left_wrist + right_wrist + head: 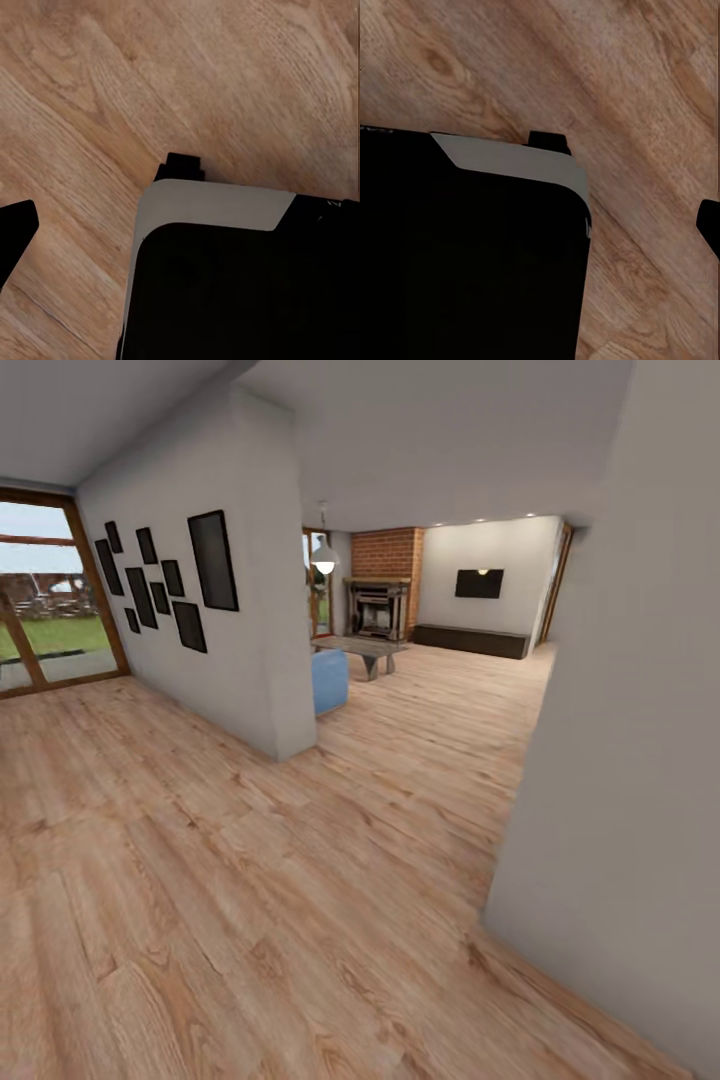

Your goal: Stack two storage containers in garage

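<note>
Wood plank floor [300, 880] runs open ahead between two white walls [250, 650] into the living room [440, 620], fireplace [380, 605] at its far end. Whether either arm's fingers are parted cannot be told.

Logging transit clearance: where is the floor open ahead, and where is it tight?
Open wood plank floor lies between the picture wall and the near right wall. It is tighter ahead, around the blue sofa, coffee table and brick fireplace.
</note>
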